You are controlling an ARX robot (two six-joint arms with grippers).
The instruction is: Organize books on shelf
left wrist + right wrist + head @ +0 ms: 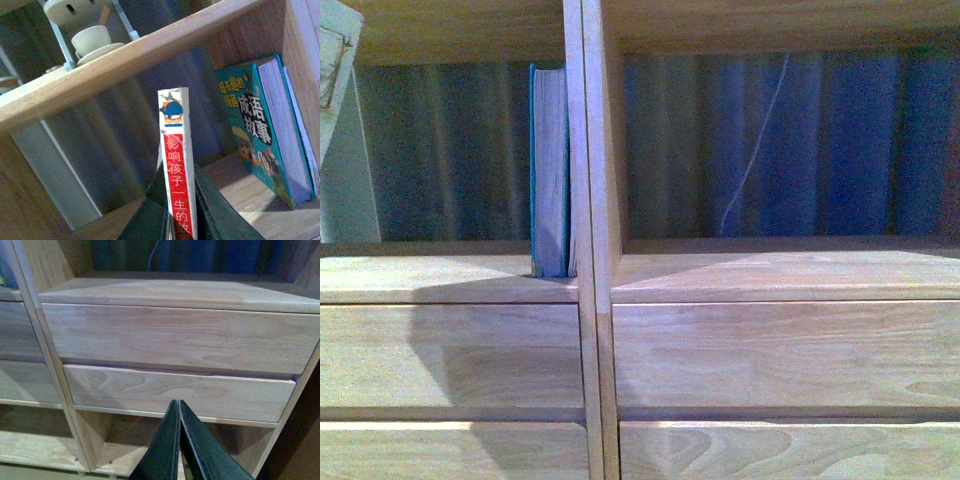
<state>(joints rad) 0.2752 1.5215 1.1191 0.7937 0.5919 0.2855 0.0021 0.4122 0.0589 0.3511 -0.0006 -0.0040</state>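
Left gripper is clamped on the thin paperback, its dark fingers pressing both covers while the red-marked spine faces the wrist camera and stands upright. The paperback is held before the opening of the shelf's left-column compartment, apart from the teal hardback, and touches no board.

In the front view the teal hardback is at 10 o'clock, upright inside that compartment with its greyish pages outward, pressed against the central divider; nothing else stands in there. The compartment at 2 o'clock holds no book; a thin white cord hangs at its back. Plain drawer fronts fill 5 to 7 o'clock, all pushed in.

Right gripper hangs before the right-column drawers, its fingers pressed together with nothing between them.
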